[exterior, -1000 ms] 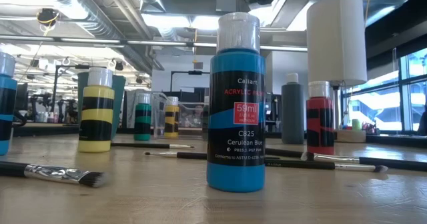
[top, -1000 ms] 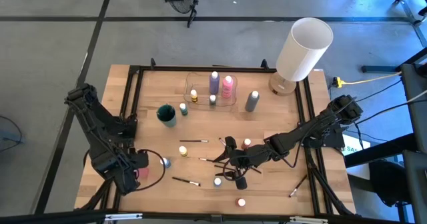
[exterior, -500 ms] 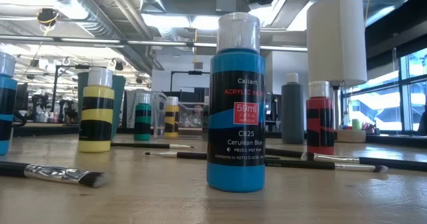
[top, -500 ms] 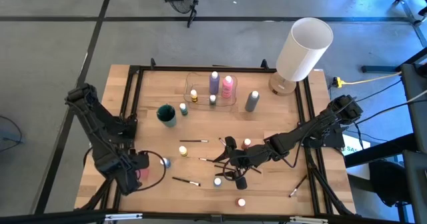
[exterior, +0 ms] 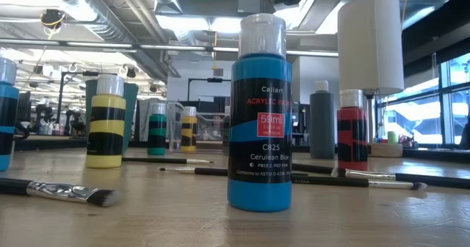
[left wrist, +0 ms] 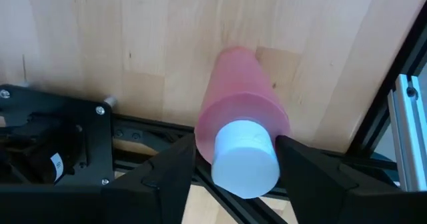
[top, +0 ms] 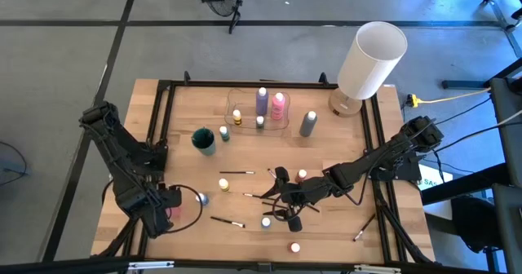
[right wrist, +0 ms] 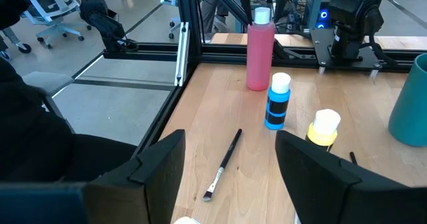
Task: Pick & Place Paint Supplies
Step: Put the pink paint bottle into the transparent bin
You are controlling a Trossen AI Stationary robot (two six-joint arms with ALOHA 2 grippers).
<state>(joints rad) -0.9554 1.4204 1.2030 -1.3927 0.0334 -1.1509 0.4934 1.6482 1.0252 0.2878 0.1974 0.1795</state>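
We note the wooden table boxed by a black frame, its left half holding a cup, bottles and brushes, a white lamp at the far right corner. The left gripper sits at the near left edge, fingers apart around an upright pink bottle, contact unclear; the right gripper, jaws spread and empty, hovers mid-table among small bottles and brushes. Only the low view reads the blue bottle label; the right wrist view shows one brush lying apart.

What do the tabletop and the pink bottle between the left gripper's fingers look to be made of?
Tabletop: wood, going by the pale planks with visible grain and seams; the finish looks matte.
Pink bottle: probably plastic, as the body is smooth, evenly coloured and slightly translucent. Its white cap looks like opaque moulded plastic.
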